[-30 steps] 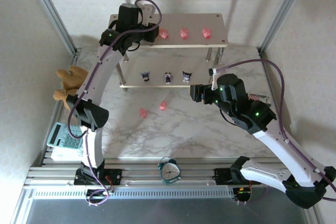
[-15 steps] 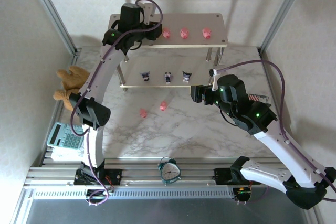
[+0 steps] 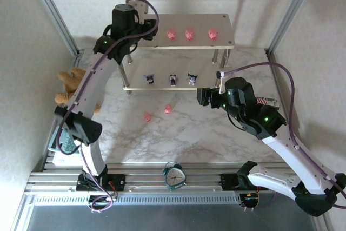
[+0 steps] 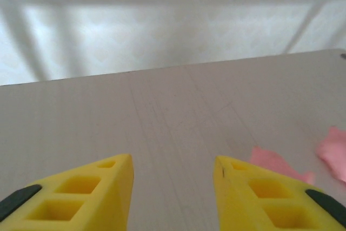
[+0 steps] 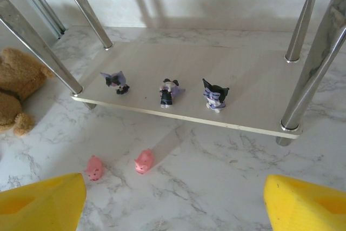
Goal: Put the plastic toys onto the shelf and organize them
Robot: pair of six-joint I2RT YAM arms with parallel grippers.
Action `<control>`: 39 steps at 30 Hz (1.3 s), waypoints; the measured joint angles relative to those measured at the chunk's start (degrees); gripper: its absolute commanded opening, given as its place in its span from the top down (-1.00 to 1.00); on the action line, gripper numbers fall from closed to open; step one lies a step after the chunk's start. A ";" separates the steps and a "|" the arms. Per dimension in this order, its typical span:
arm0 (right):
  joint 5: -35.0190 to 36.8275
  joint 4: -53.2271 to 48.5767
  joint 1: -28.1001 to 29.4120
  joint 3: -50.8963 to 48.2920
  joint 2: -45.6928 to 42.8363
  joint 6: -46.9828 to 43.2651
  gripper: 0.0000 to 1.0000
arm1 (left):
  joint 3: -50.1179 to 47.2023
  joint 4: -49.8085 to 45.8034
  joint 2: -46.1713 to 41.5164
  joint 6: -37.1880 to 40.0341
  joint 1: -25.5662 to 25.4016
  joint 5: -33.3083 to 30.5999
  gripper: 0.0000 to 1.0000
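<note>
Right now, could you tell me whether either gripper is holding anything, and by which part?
Nothing is held. The left gripper is open and empty above the top board of the shelf; the right gripper is open and empty over the table.

You'll see the shelf (image 3: 223, 21) in the upper centre of the top view. Three pink pigs (image 3: 190, 34) stand on its top board and three purple-and-white figurines (image 3: 173, 80) on its lower board. Mid-frame, two more pink pigs (image 3: 168, 110) lie on the marble table (image 3: 189, 133).
</note>
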 measured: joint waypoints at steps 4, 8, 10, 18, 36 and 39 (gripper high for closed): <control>0.00 -0.17 0.00 -0.04 -0.37 -0.02 -0.75 | -21.05 5.27 -16.52 0.66 -7.56 -6.86 0.05; -0.04 -0.74 0.00 -0.33 -0.79 0.00 -0.76 | -45.42 10.62 -34.64 -2.78 -13.16 -7.82 0.00; -0.24 -0.83 0.00 -1.18 -1.09 0.09 -0.76 | -57.42 12.15 -42.56 -5.92 -13.00 -8.55 -0.01; -3.37 -1.33 0.00 -4.85 -1.36 2.89 -0.80 | -85.44 17.03 -46.95 -16.72 -12.81 -10.27 -0.09; -5.64 -0.96 0.00 -6.95 -1.36 4.96 -0.85 | -89.00 39.15 -21.24 -28.24 -7.37 -8.22 -0.15; -5.64 -0.44 0.00 -7.17 -1.36 4.96 -0.85 | -88.98 40.19 -19.34 -28.92 -7.06 -7.43 -0.14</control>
